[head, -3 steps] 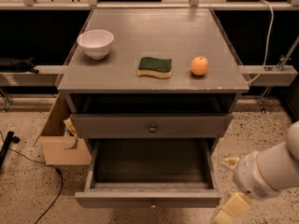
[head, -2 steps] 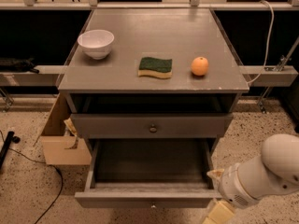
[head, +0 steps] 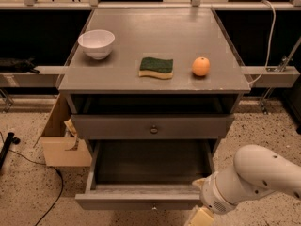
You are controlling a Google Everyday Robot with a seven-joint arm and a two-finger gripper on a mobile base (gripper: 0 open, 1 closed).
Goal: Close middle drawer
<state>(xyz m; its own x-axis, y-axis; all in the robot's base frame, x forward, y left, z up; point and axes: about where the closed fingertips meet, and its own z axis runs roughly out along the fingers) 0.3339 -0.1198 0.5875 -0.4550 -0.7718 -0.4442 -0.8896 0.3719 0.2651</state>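
The middle drawer is the lower grey drawer of the cabinet. It stands pulled far out, and its long shallow box looks empty. Its plain front panel runs along the bottom of the camera view. The upper grey drawer with a round metal knob is nearly shut above it. My white arm comes in from the lower right. My gripper is at the bottom edge, just by the right end of the middle drawer's front panel, and is mostly in view.
On the cabinet top sit a white bowl, a green and yellow sponge and an orange. An open cardboard box stands on the floor to the left. A black cable lies on the speckled floor.
My arm and gripper have moved left from the far right, closing in on the right end of the middle drawer's front. The drawer is as far open as before.
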